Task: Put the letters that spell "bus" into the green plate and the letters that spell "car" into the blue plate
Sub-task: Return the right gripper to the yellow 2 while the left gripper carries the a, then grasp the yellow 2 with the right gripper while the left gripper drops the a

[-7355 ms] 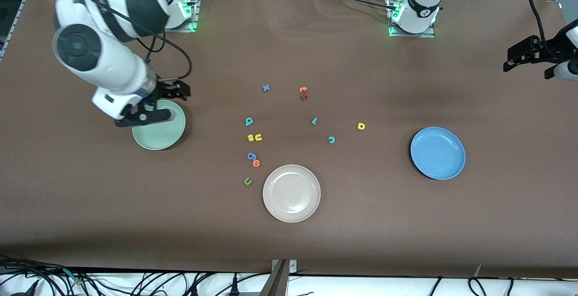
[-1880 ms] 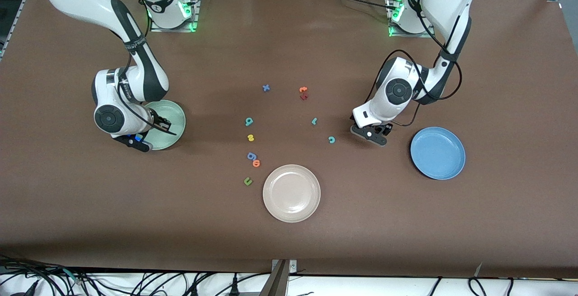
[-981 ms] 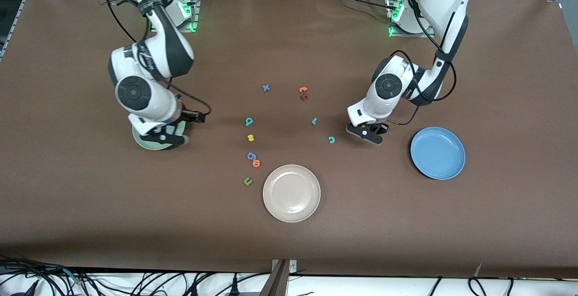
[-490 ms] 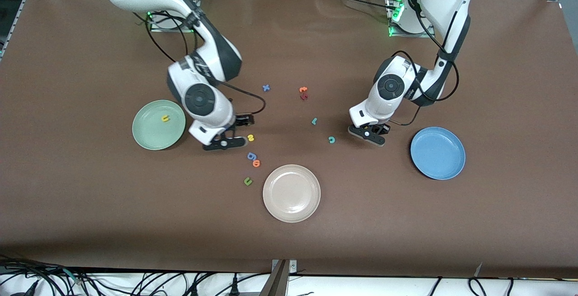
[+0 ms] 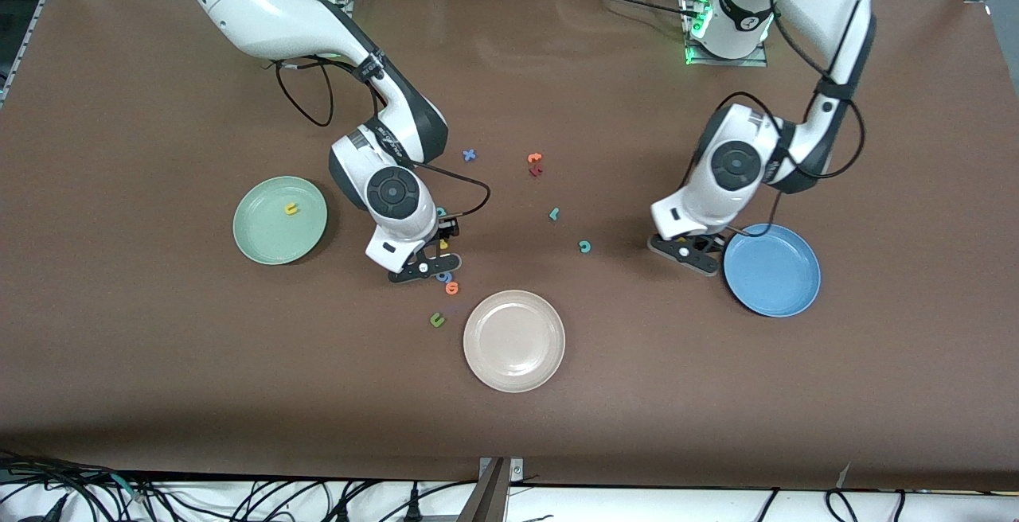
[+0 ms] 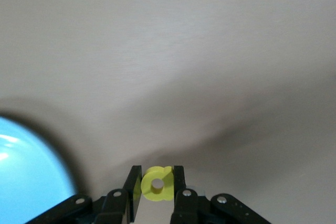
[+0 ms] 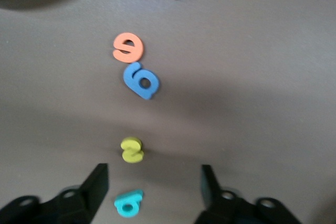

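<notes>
Front view: your left gripper [image 5: 691,255] hangs low over the table just beside the rim of the blue plate [image 5: 776,287], on the side toward the right arm's end. Left wrist view shows it clenched on the yellow "a" [image 6: 157,190]: the letter is pinched edge to edge between the pads, its flat face and round hole turned to the wrist camera, with the plate rim close by. The plate holds no letters. Teal "c" [image 5: 584,247] and thin teal "r" [image 5: 553,214] lie flat mid-table, the "r" farther from the front camera. Your right gripper [image 5: 422,267] sits over the letter cluster, fingers [image 7: 97,184] spread wide, gripping nothing. Under it, the yellow "s" [image 7: 132,149] lies flat just ahead of the fingertips, its long axis in line with the row of teal "b" [image 7: 128,204], blue "g" [image 7: 140,81] and orange "o" [image 7: 128,47]. The "b" shows between the spread fingers. The yellow "u" [image 5: 292,208] lies in the green plate [image 5: 271,239], open end tilted. The dark green "u" [image 5: 436,319] lies near the beige plate [image 5: 513,340].
</notes>
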Motion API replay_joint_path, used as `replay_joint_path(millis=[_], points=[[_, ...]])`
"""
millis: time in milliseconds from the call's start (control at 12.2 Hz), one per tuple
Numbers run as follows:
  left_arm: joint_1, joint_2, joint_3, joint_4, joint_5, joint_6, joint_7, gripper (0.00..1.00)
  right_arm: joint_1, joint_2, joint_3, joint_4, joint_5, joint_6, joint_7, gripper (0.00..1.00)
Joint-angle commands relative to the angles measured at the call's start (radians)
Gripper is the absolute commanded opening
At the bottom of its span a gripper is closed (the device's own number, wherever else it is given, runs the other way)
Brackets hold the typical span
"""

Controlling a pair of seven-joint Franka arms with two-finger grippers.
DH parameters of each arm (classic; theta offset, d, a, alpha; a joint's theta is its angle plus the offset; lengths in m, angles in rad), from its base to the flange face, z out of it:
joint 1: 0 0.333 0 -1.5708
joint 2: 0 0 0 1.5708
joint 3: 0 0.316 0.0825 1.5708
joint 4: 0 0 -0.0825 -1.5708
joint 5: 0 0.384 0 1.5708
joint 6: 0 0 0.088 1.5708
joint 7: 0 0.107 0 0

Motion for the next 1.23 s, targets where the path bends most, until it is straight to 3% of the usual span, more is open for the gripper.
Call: replay_joint_path(millis=[0, 163, 735, 981, 1062, 1144], points=[[0.057, -0.029, 0.016, -0.013, -0.082, -0.017, 0.164, 0.05, 0.022, 0.037, 0.004, -0.009, -0.021, 0.059, -0.011, 0.7], [0.109, -0.036, 0.027, -0.019, -0.088, -0.018, 0.229, 0.05, 0.027, 0.04, 0.003, -0.044, -0.023, 0.134, -0.011, 0.7], [0.266, -0.037, 0.061, -0.019, -0.088, -0.035, 0.317, 0.05, 0.026, 0.04, 0.001, -0.081, -0.03, 0.137, -0.001, 0.53], [0.303, -0.005, 0.061, -0.018, -0.088, -0.034, 0.32, 0.06, 0.022, 0.037, 0.001, -0.083, -0.03, 0.136, -0.001, 0.12], [0.306, 0.004, 0.061, -0.018, -0.088, -0.032, 0.318, 0.07, 0.021, 0.031, 0.001, -0.083, -0.03, 0.132, -0.001, 0.02], [0.312, 0.013, 0.061, -0.016, -0.09, -0.028, 0.318, 0.08, 0.021, 0.028, 0.001, -0.08, -0.029, 0.131, -0.002, 0.01]])
